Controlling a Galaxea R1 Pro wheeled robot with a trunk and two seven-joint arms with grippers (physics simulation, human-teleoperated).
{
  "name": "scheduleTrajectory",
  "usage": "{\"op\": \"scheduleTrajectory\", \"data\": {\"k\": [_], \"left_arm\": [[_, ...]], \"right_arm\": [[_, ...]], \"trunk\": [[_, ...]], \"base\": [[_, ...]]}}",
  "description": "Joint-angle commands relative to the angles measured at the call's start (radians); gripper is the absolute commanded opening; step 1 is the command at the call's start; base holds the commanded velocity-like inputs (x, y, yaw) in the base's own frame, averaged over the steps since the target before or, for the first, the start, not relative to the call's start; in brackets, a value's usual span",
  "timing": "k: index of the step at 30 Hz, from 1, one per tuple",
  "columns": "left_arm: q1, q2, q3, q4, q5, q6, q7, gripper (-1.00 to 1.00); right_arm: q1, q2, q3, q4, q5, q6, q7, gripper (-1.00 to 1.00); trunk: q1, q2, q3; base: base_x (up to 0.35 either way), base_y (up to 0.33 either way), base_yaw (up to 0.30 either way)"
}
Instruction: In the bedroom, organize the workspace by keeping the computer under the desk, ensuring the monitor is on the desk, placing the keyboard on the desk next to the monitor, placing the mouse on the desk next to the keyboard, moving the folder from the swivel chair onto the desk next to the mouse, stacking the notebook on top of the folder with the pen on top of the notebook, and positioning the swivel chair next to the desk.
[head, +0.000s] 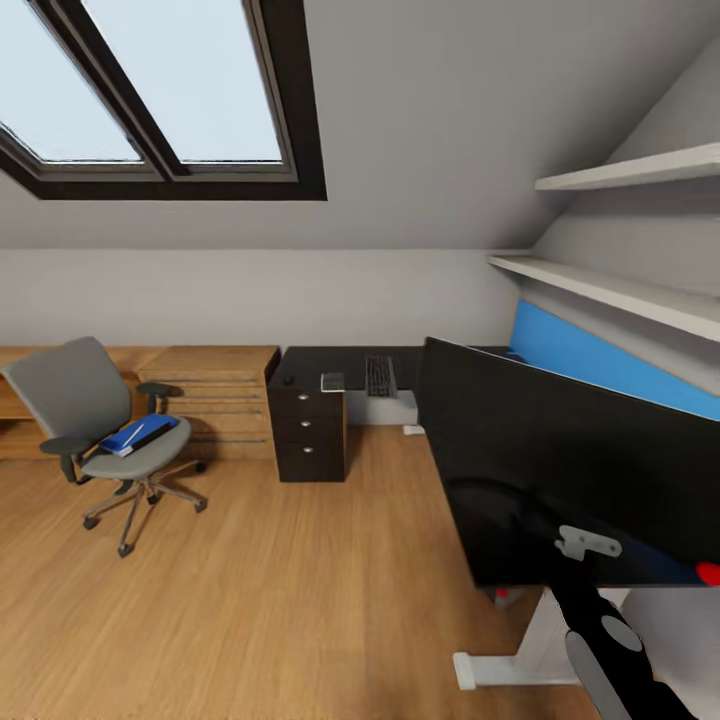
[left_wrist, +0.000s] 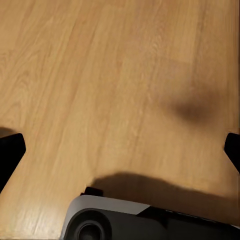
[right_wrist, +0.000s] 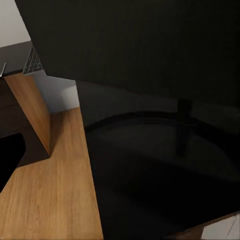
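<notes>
With my left gripper spread open over bare floor and the right one's state impossible to tell, the monitor stood on the surface beside my right arm, which I judged could topple it.

The wide black monitor stands upright on the near end of the glossy black counter, its thin neck rising from a curved foot. At the far end lie the dark keyboard, a small grey notebook just beside it, and a tiny dark mouse. The blue folder lies flat on the grey swivel chair, well apart from the counter on the wood floor.
</notes>
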Motion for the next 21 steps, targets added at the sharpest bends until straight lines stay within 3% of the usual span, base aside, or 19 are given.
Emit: {"op": "scheduleTrajectory", "data": {"k": [1, 21], "left_arm": [[-0.001, 0.000, -0.004, 0.001, 0.011, -0.004, -0.006, 1.00], [-0.001, 0.000, -0.004, 0.001, 0.011, -0.003, -0.006, 1.00]], "right_arm": [[-0.001, -0.001, 0.003, -0.001, -0.006, 0.003, -0.008, 1.00], [-0.001, -0.001, 0.000, -0.001, -0.007, 0.003, -0.009, 1.00]], "trunk": [[0.000, -0.002, -0.002], [0.000, -0.002, -0.002]], "base": [[-0.148, -0.265, 0.000], [-0.029, -0.298, 0.000]]}}
